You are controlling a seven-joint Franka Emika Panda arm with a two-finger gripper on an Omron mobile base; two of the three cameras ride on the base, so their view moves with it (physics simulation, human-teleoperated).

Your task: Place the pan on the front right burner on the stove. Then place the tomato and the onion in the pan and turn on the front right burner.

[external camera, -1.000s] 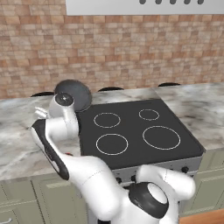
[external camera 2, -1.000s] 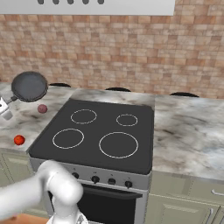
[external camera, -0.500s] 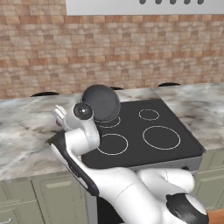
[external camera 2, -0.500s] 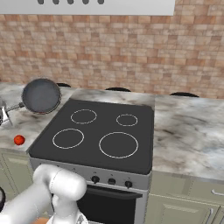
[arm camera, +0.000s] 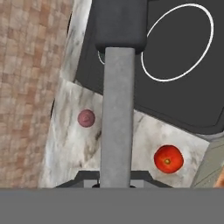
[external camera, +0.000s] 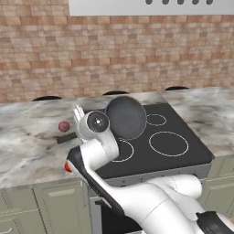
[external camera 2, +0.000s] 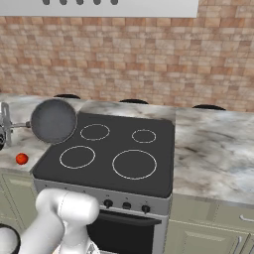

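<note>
Above the left edge of the flat black glass stove [external camera 2: 149, 163], one small round dark grey frying pan [external camera 2: 53, 120] is hanging in the air, its long handle [arm camera: 117, 118] running back into the two-finger gripper [arm camera: 114, 181], which is closing tight on it. Four white circles are marking the cooktop; the largest, the front right burner [external camera 2: 134, 164], is sitting bare. On the marble counter [arm camera: 74, 131] are lying one glossy red tomato [arm camera: 168, 159] and one dull pinkish-purple onion [arm camera: 86, 118], well apart.
</note>
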